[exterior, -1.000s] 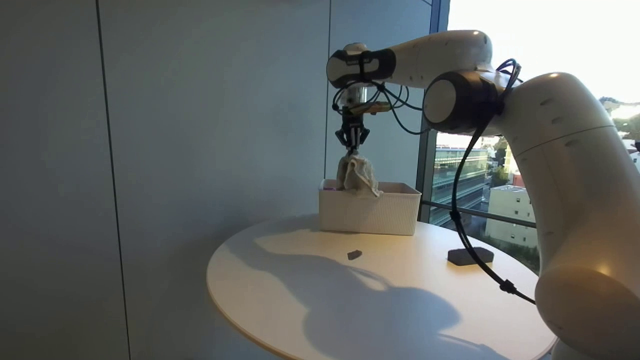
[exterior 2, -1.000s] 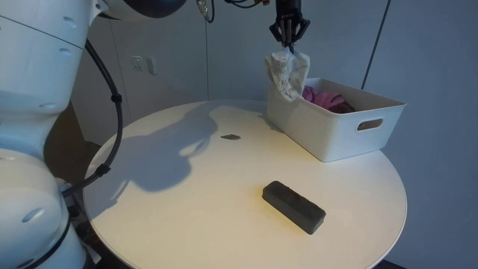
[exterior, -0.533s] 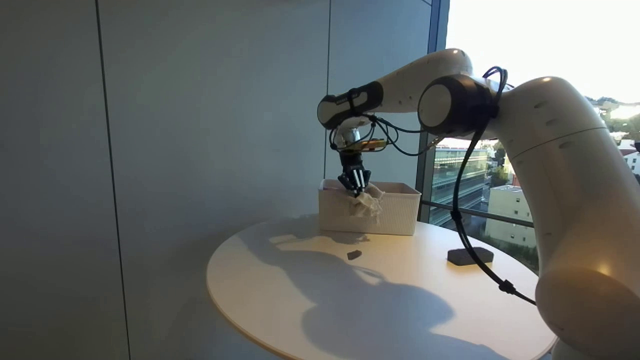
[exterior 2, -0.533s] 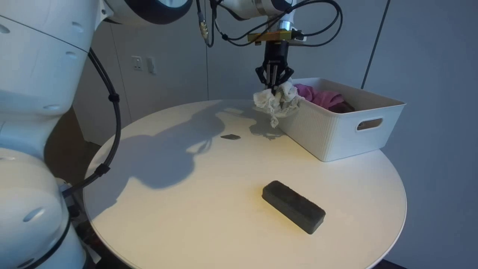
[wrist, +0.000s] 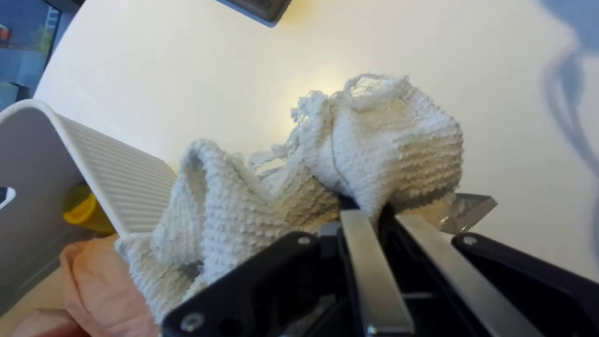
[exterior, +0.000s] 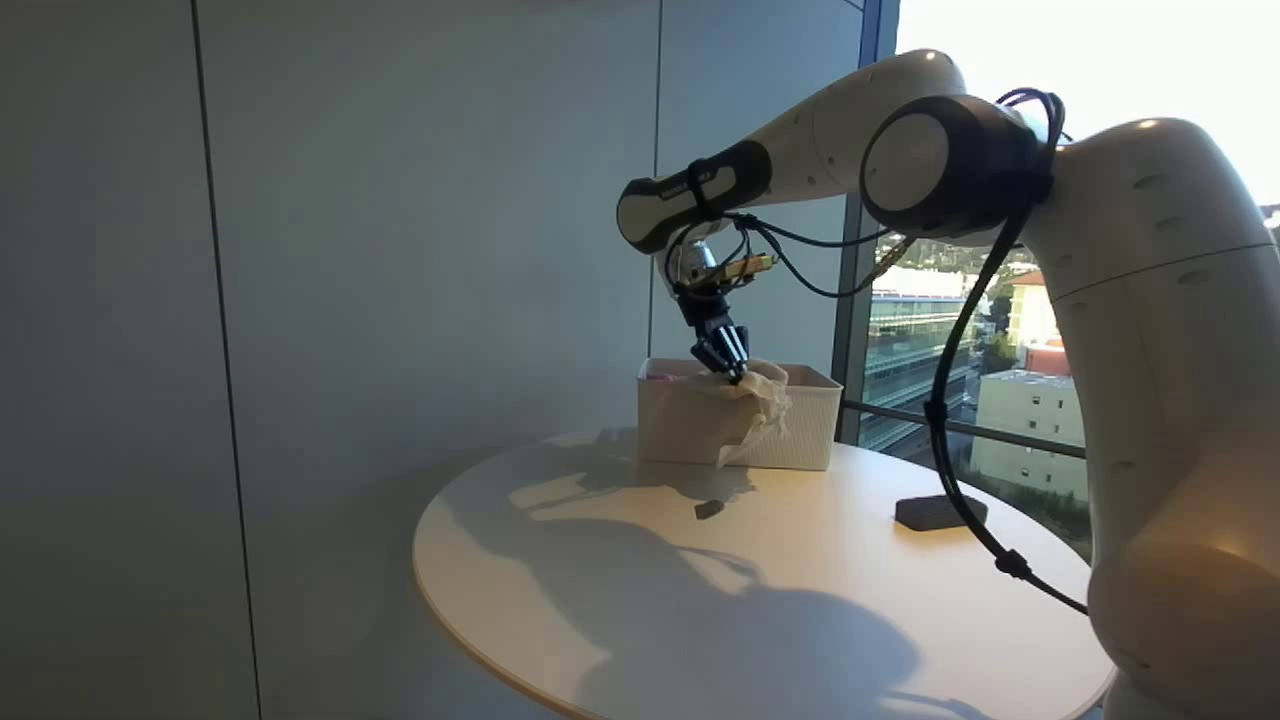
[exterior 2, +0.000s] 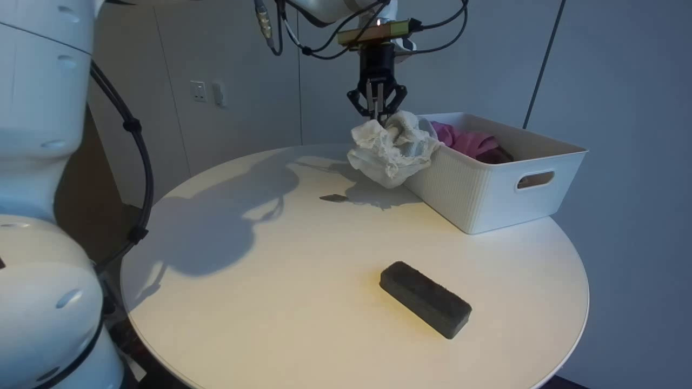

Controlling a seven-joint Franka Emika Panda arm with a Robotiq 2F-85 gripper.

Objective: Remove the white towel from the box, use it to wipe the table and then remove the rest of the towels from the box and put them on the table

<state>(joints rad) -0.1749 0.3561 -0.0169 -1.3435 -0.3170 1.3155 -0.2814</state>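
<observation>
In the box (exterior 2: 457,192) I see pink cloth (exterior 2: 471,143) and something yellow (wrist: 86,208). My pincer (exterior 2: 377,115) grips the bunched white towel (exterior 2: 392,154) beside the box's rim. A dark block (exterior 2: 425,300) and grey scrap (exterior 2: 334,198) lie apart on the bench (exterior 2: 292,313).

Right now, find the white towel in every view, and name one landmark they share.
In an exterior view: white towel below and right of centre, overlapping the white box.
In an exterior view: white towel above and right of centre, overlapping the white box.
Wrist view: white towel across the middle, white box at left.
Shared landmark: the white box.
</observation>
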